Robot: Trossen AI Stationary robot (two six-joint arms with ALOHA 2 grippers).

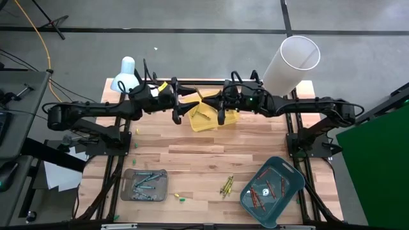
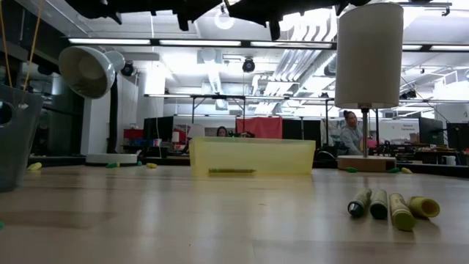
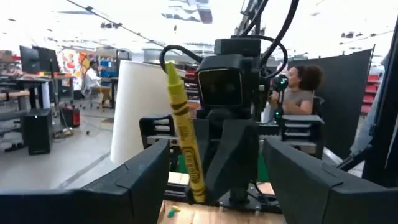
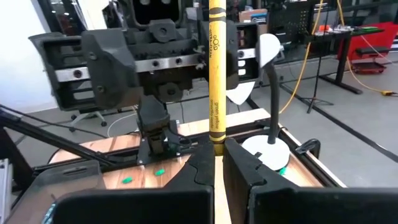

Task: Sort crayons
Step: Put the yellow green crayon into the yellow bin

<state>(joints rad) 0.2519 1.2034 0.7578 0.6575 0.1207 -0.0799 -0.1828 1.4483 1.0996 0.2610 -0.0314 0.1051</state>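
On the near edge of the table stand two containers: the grey tray at the near left with some crayons in it, and the teal tray at the near right with red-orange ones. This suggests each tray takes one colour. Between them lies a small cluster of yellow-olive crayons, not yet sorted; in the low view they lie side by side on the wood. A few green bits lie loose near the grey tray.

Farther away, at the middle of the table, is the yellow tray, with a few crayons lying in it. Both arms meet above this tray. The right gripper has its fingers pressed together on a yellow crayon and holds it upright. The left gripper faces it with its fingers spread wide, on both sides of the same crayon but not touching it. I judge this is a hand-over above the yellow tray, where this colour belongs.

The held crayon is a thin yellow stick with a paper wrapper, dark bands and dark print, and a pointed tip.

At the far edge stand a white lamp at the left and a white cylinder at the right.
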